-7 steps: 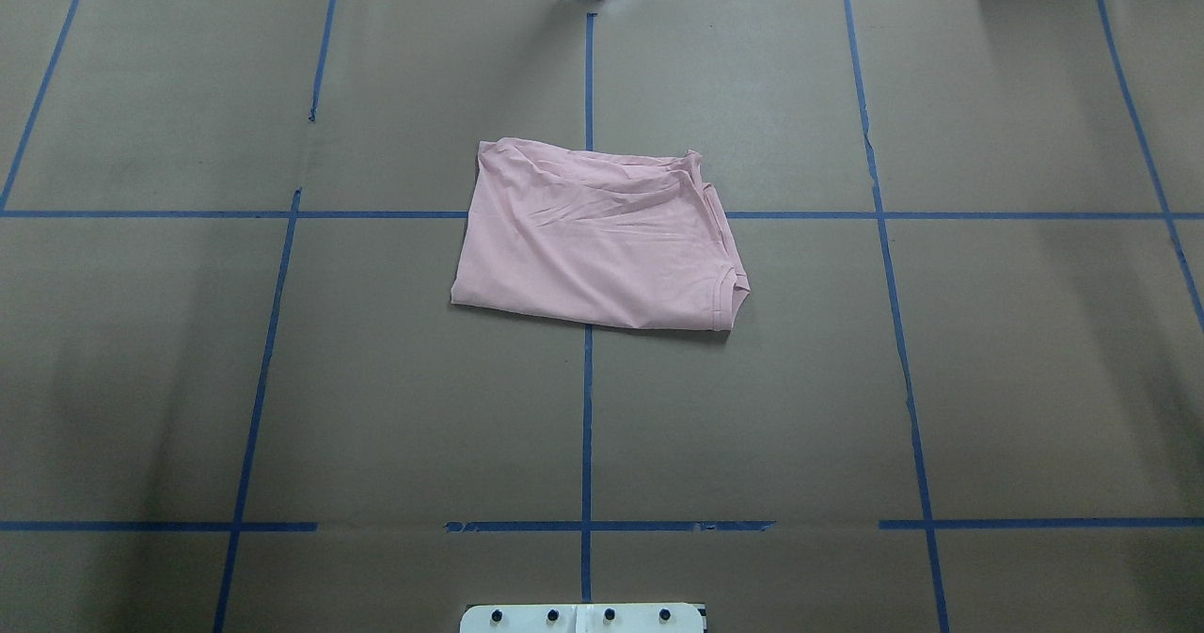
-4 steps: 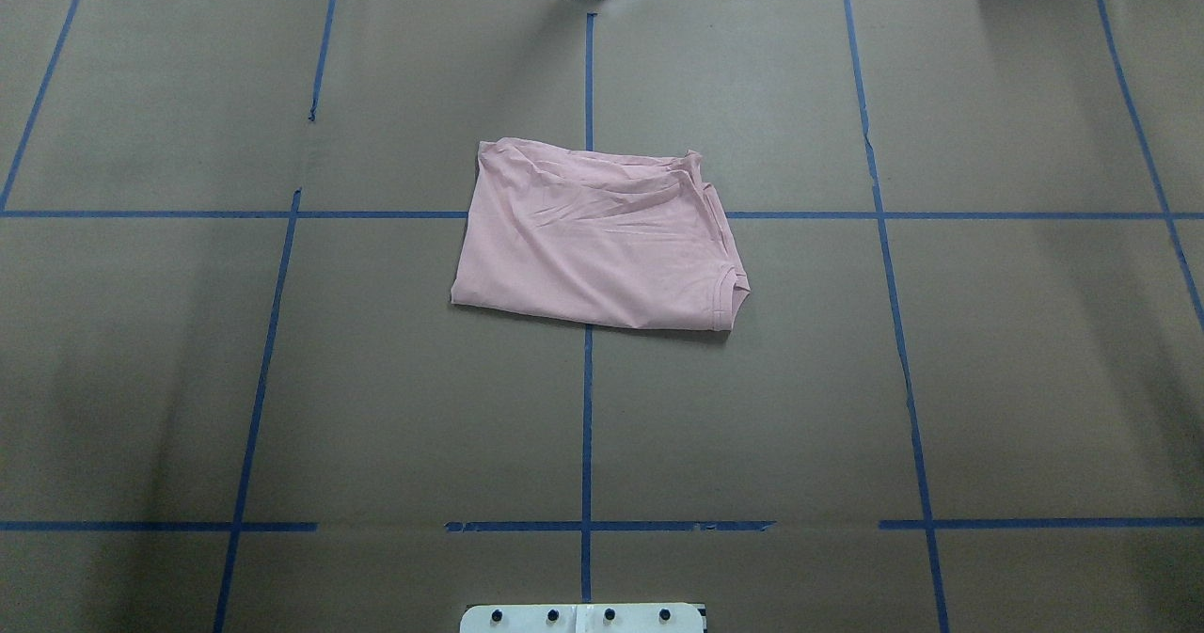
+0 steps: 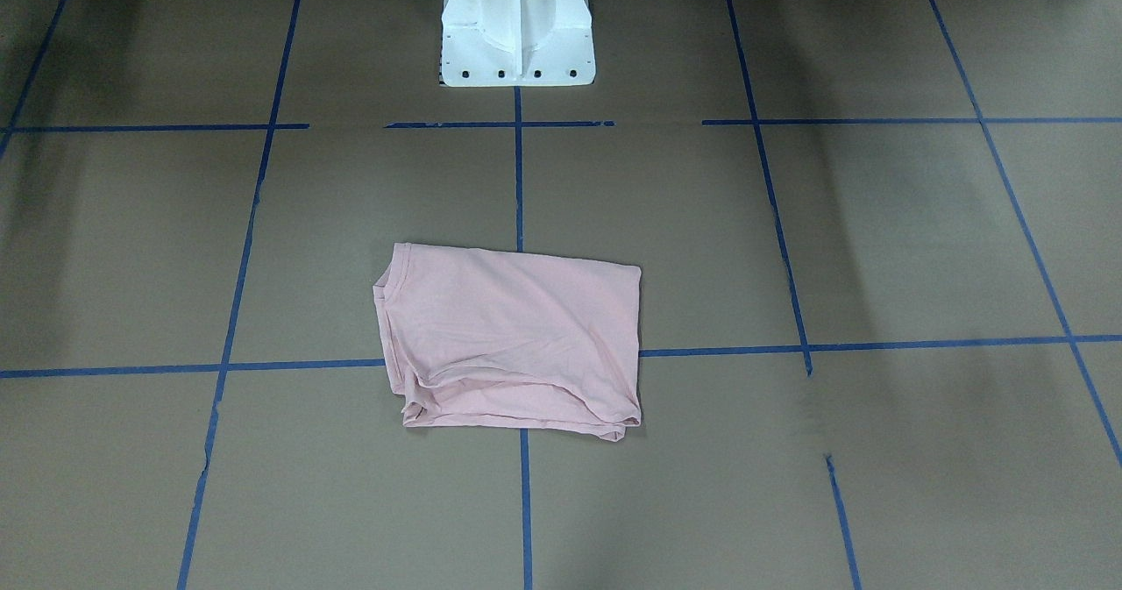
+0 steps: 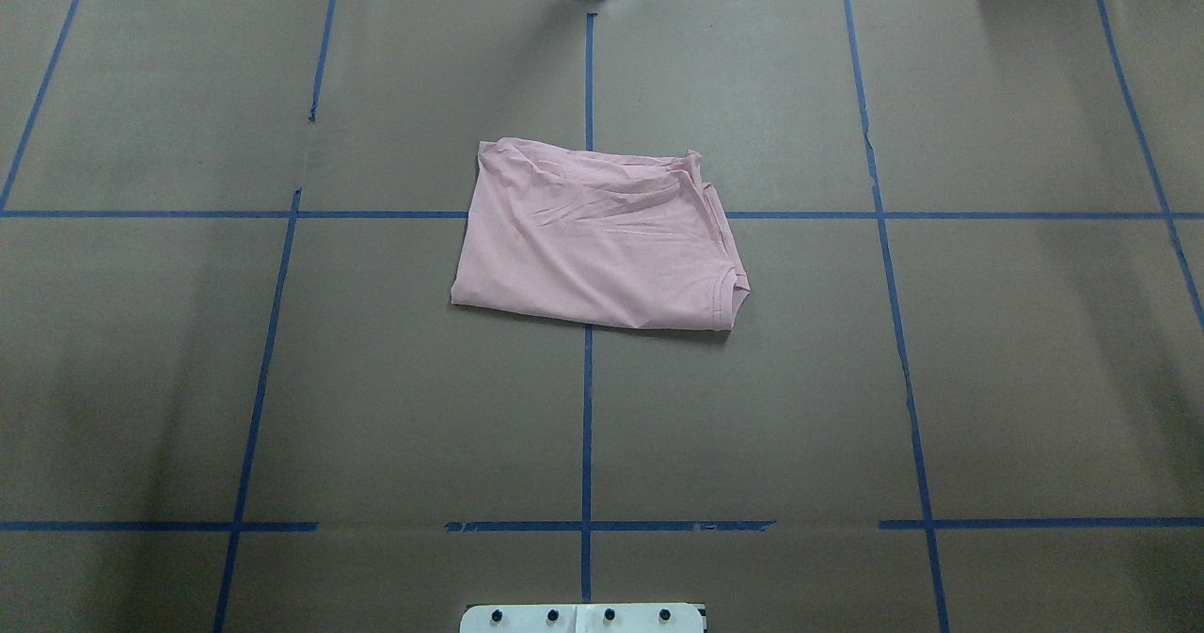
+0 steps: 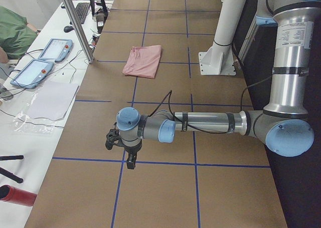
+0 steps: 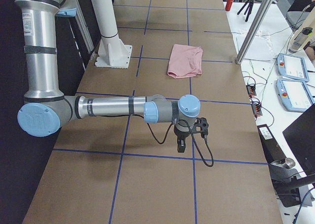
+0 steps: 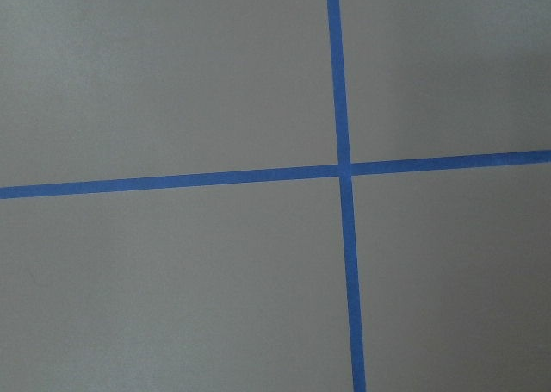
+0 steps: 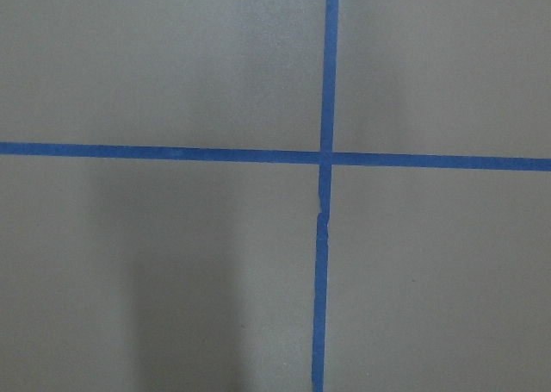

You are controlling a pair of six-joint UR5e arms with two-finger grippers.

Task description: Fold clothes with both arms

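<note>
T-shirt: the pink T-shirt (image 4: 597,238) lies folded in a rough rectangle at the middle of the surface (image 4: 376,407), with nothing touching it.
Left gripper: the left gripper (image 5: 130,163) hangs near the surface's left end, well apart from the shirt. I cannot tell if it is open.
Right gripper: the right gripper (image 6: 180,146) hangs near the right end. Again I cannot tell.
Risk: I judge the rumpled far edge weakest. A pinch catching only the top layer would peel the fold open.
Containers: I see none.
</note>
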